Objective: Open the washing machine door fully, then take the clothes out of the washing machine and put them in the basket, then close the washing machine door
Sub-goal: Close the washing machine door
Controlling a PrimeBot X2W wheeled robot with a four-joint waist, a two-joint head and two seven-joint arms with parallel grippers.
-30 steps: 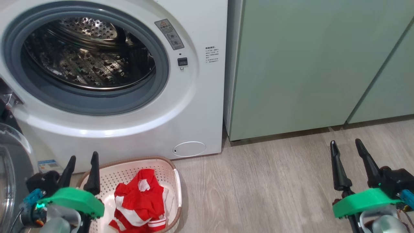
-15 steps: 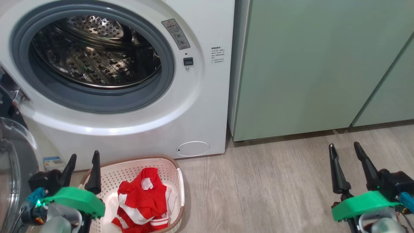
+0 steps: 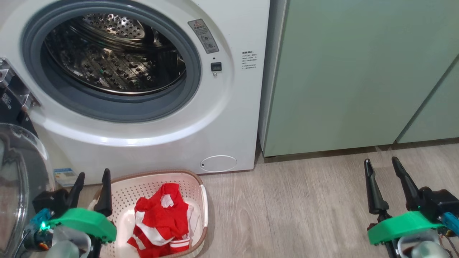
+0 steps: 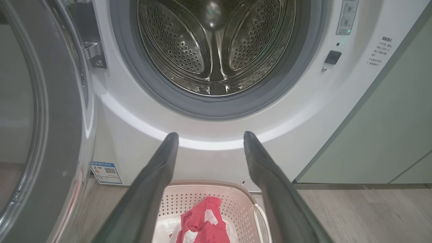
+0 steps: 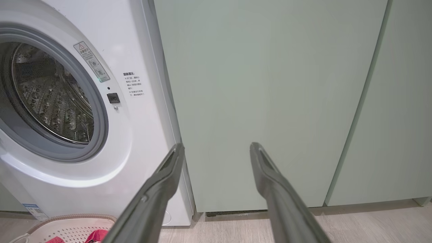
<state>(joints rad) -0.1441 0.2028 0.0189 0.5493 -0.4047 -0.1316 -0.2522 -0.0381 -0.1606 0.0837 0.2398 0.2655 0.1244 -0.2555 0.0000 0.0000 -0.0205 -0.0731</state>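
Note:
The white washing machine [image 3: 229,118] [image 4: 303,111] [image 5: 141,135] stands wide open, its steel drum [image 3: 114,57] [image 4: 216,44] showing bare metal. Its door [image 3: 14,179] [image 4: 40,118] hangs swung out at the far left. On the floor before the machine sits the cream basket [image 3: 199,181] [image 4: 249,202] [image 5: 67,219] with the red and white clothes [image 3: 161,222] [image 4: 202,222] lying in it. My left gripper [image 3: 94,174] [image 4: 211,135] is open, hovering over the basket's left edge. My right gripper [image 3: 381,161] [image 5: 216,145] is open over bare floor at the right, facing the cabinets.
Pale green cabinets [image 3: 358,71] [image 5: 270,84] stand right of the machine. Grey wood floor [image 3: 287,215] stretches between the basket and my right gripper. A blue label [image 3: 64,176] [image 4: 106,172] is stuck low on the machine's front.
The whole head view has shifted: the camera turned left, so machine and basket slid right in the picture. Both grippers stay open and keep their places.

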